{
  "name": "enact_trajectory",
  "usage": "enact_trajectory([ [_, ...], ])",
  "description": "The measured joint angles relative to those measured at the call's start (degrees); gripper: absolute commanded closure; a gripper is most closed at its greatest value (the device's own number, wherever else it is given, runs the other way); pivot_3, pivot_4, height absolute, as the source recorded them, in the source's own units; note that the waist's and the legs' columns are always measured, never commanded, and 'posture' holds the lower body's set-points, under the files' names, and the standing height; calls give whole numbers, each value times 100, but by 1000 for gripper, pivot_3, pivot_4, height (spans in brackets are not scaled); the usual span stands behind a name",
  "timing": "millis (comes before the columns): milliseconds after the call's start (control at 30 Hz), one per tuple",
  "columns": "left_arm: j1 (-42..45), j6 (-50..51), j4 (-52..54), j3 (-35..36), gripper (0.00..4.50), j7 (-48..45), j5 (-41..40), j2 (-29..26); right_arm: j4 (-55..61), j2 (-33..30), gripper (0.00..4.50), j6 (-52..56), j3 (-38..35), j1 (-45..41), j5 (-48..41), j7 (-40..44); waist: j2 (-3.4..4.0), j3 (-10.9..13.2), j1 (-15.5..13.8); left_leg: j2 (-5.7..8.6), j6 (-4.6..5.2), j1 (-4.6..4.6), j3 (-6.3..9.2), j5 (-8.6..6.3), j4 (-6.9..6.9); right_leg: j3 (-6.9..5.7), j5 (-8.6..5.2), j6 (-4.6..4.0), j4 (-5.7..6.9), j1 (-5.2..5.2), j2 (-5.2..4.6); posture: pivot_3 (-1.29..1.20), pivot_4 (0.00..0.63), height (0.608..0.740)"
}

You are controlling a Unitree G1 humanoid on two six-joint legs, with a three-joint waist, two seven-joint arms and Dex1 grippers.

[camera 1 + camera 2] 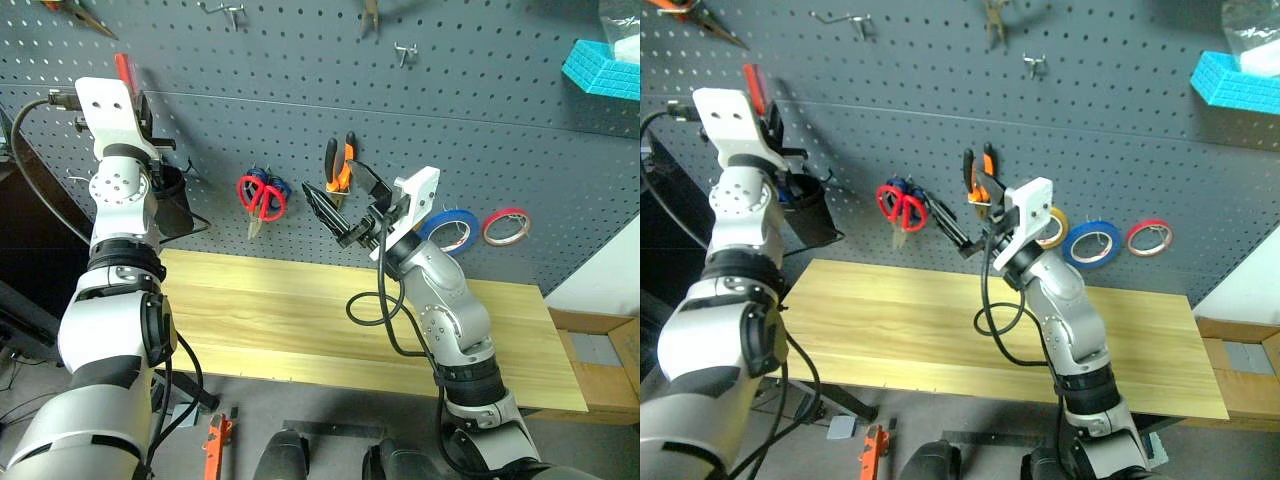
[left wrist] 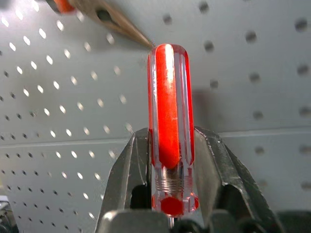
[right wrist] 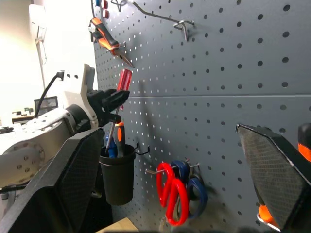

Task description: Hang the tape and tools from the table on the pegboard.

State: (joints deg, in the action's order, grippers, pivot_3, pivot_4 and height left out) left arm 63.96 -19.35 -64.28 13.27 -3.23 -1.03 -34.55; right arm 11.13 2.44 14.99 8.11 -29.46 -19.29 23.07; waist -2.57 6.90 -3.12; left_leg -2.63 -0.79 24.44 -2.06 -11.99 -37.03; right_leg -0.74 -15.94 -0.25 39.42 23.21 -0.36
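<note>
Left wrist view puts the left tool (image 2: 170, 184) front and centre, its two black fingers pinching the slim screwdriver with the clear red handle (image 2: 170, 121) low on the handle, which stands upright close before the large dark grey pegboard (image 1: 480, 150). Seen from the head camera, that left tool (image 1: 135, 100) is raised at the board's upper left, directly above a black cup (image 3: 118, 172) mounted on the board that holds an orange-and-black screwdriver (image 3: 119, 133). Higher up, orange-handled pliers (image 3: 107, 41) rest on a hook.

Nearer the middle, the right tool (image 1: 345, 205) hovers above the light wood-grain bench (image 1: 280, 320) with its fingers spread wide and nothing between them. Just beside it, the orange-and-black-handled pliers (image 1: 339, 165) hang on the board. To their left, the red-handled scissors (image 1: 262, 200) hang on a hook, overlapping blue-handled scissors (image 3: 194, 189) behind them. To the right of the right tool, the thin blue ring of tape (image 1: 1090, 244) hangs on the board, with a yellow roll (image 1: 1052, 228) partly hidden on one side and a red roll (image 1: 1149, 237) on the other.
</note>
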Motion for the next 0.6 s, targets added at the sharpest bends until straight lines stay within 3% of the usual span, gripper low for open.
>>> enact_trajectory([
  [333, -625, 124, 635, 8, 3645, -116, -87, 72, 50, -77, 0, 237, -4, 183, -29, -47, 8, 294, -12, -4, 0, 3, 3, 0, 5, -2, -1, -1, -8, 1, -2, 201, 205, 740],
  [600, -777, 279, 1150, 74, 942, -138, -220, 90, 50, -100, 0, 239, -5, 158, -36, -29, 8, 300, -17, -3, 0, 14, 9, 0, 9, -10, -1, -1, -31, 1, -4, 204, 189, 740],
])
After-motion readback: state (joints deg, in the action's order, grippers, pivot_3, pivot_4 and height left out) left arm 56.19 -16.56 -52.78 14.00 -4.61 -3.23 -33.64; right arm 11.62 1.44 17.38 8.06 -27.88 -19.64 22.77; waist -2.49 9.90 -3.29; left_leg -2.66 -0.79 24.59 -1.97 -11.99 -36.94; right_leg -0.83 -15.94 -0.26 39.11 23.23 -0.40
